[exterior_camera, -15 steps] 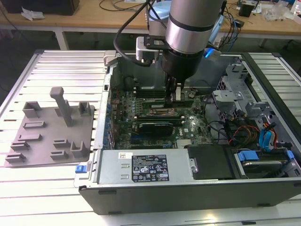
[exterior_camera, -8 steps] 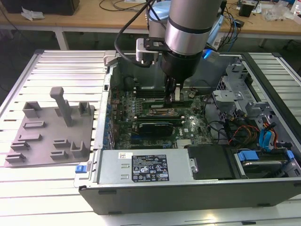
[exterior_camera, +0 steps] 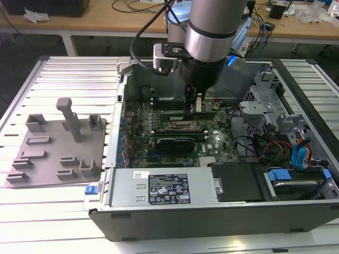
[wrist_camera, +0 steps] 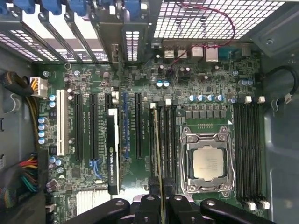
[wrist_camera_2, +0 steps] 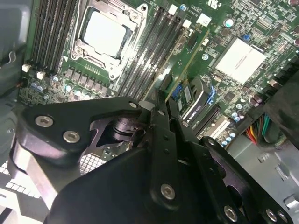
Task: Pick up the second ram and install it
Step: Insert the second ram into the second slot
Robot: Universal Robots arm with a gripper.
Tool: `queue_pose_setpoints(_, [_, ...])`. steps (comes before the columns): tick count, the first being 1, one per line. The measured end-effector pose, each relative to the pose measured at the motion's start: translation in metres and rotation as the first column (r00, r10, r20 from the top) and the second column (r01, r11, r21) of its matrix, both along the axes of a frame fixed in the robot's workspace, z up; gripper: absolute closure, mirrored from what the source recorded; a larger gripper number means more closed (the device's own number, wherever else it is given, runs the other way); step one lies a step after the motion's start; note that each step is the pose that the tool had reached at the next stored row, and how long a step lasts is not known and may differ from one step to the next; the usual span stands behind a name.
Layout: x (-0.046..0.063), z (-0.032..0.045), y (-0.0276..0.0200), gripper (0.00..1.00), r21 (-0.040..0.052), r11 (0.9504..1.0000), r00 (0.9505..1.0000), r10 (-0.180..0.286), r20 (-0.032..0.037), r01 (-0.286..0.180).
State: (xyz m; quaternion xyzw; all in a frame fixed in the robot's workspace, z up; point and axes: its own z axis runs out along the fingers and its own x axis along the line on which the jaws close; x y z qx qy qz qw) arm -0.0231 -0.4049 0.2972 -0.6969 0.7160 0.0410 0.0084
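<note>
The gripper (wrist_camera: 158,201) is clamped on the second ram (wrist_camera: 157,154), held edge-on above the motherboard (wrist_camera: 84,88) slots beside the CPU socket (wrist_camera: 206,161); its lower edge is hidden.

Cluttered wooden bench (exterior_camera: 106,18) behind slatted table (exterior_camera: 69,79)

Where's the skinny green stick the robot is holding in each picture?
Exterior view: the second ram sits between the fingers, just above the CPU socket in the picture.
Second wrist view: it is a thin edge running out from the fingers, beside the socket.
First wrist view: it is a thin edge over the slots beside the socket.
Shared landmark: the CPU socket.
</note>
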Motion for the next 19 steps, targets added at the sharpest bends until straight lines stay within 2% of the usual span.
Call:
queue_pose_setpoints(5, [0.0, -0.0093, 0.0053, 0.89, 0.0001, 1.0, 1.0, 0.0, 0.0, 0.0])
queue_pose_setpoints(19, [0.0, -0.0266, 0.0053, 0.89, 0.0001, 1.0, 1.0, 0.0, 0.0, 0.0])
